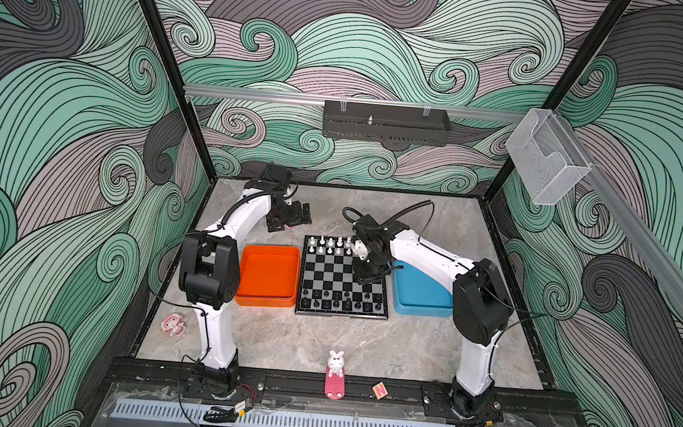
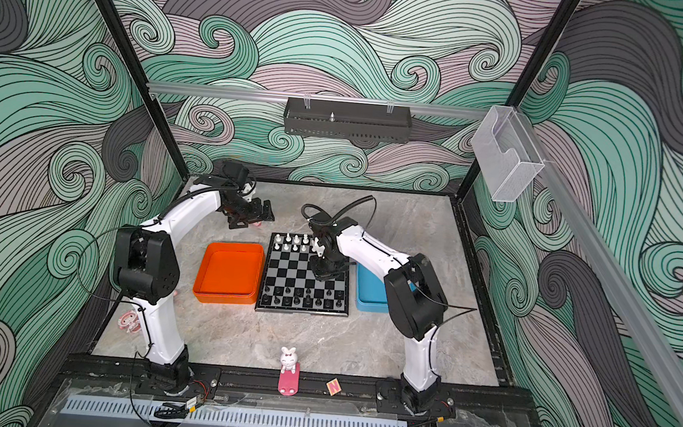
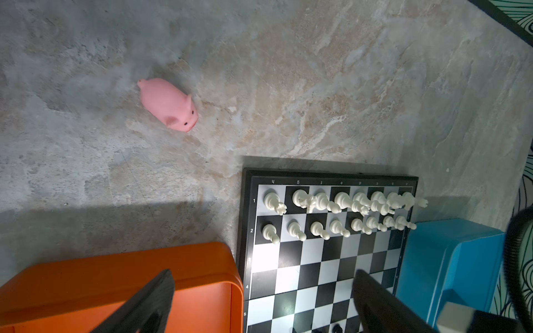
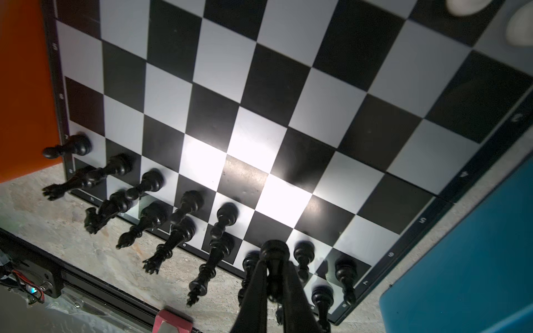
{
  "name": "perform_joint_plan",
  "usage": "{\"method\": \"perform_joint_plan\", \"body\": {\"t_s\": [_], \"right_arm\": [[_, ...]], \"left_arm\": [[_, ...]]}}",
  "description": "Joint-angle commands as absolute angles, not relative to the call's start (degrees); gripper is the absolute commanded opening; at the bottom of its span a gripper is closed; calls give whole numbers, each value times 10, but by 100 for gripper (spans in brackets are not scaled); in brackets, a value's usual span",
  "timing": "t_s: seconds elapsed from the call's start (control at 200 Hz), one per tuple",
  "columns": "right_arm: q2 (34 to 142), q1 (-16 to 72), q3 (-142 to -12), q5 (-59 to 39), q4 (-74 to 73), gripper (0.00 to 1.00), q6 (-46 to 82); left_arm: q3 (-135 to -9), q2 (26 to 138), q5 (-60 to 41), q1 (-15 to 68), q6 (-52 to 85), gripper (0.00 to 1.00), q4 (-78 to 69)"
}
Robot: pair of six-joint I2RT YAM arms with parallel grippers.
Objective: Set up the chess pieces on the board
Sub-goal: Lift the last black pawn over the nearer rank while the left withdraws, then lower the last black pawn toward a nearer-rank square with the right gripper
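black piece [image 4: 274,249] partly hidden, white pieces [image 4: 519,27] blurred, perhaps pawns

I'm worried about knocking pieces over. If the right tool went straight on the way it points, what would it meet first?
Probably the board: the right tool, shut on a black piece, points down at an apparent gap among the black pawns, which stand close either side; depth is unclear.
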State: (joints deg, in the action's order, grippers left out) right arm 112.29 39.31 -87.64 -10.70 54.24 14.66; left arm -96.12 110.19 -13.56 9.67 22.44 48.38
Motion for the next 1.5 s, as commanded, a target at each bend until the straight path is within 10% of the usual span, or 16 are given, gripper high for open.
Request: {"method": "perform_joint_plan", "body": {"t_s": [0.0,1.496], "right_arm": [[1130,401,-876,-115,542,12,158],[1152,420,-834,-116,536,15,167]], "left_arm": [[-959,1080,-140,87,220,99,494],[-955,1084,-157,85,221,98,489]]}}
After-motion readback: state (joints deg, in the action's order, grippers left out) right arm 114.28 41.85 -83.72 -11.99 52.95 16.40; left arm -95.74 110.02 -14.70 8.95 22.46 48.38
